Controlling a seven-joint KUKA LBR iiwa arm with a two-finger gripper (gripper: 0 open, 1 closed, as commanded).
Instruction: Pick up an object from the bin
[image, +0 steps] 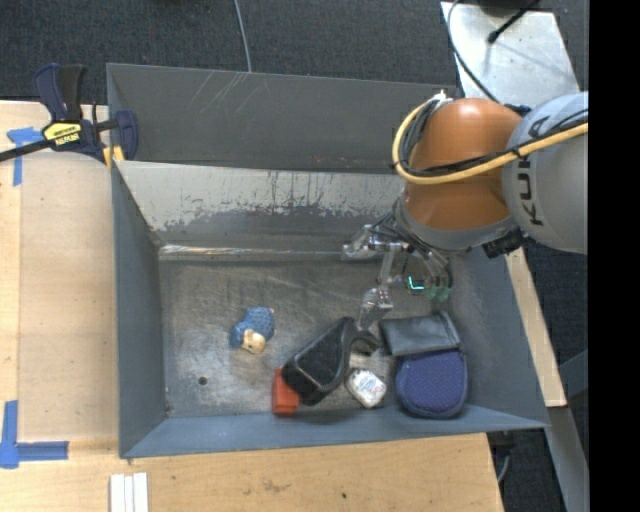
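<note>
Beside the round blue pouch (432, 385) — flat dark-grey wallet (418, 333)

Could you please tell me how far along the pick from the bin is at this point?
Done: the end effector sits low inside the bin, near its right side. In hand: it hangs just above the dark grey pouch and the black object. Left: the grasp and lift; nothing looks raised, and the blue toy lies apart towards the view's left.

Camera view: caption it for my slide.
The gripper hovers beside a dark grey pouch and a black case at the grey bin's right; a blue toy lies apart.
</note>
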